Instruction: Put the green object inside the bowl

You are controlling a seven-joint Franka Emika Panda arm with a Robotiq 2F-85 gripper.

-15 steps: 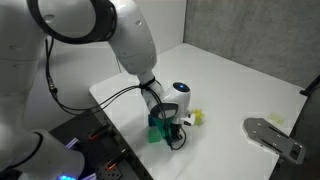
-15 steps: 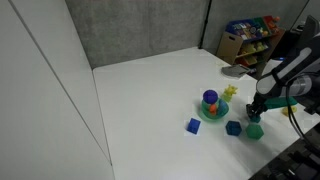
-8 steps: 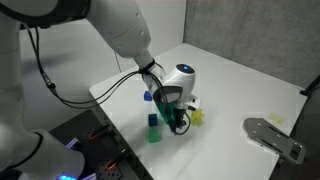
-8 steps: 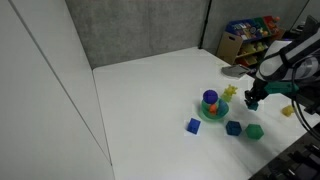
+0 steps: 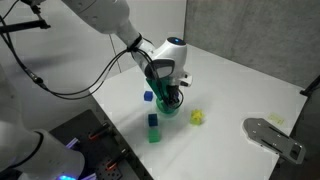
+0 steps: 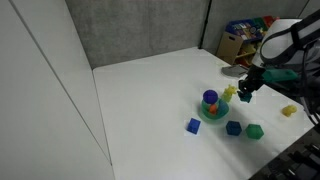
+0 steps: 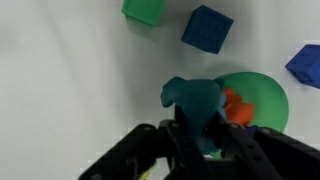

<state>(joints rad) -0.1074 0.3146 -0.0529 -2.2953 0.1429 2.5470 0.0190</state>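
The green object (image 7: 195, 100), a dark teal-green irregular block, is clamped between my gripper's (image 7: 205, 135) fingers and held off the table. The round green bowl (image 7: 265, 90) lies just beside and below it in the wrist view, with an orange piece (image 7: 236, 108) inside. In an exterior view my gripper (image 5: 170, 95) hangs right over the bowl (image 5: 172, 110). In an exterior view my gripper (image 6: 245, 92) hovers just to the side of the bowl (image 6: 212, 112), which holds a purple and orange stack (image 6: 210, 99).
A bright green cube (image 6: 255, 131), a dark blue cube (image 6: 233, 128) and a blue block (image 6: 193, 125) lie on the white table near the bowl. A yellow piece (image 5: 197, 117) lies beside the bowl. A grey flat device (image 5: 272, 135) sits near the table edge.
My gripper has risen from the table beside the green cube with the green object in it and has moved across toward the bowl.
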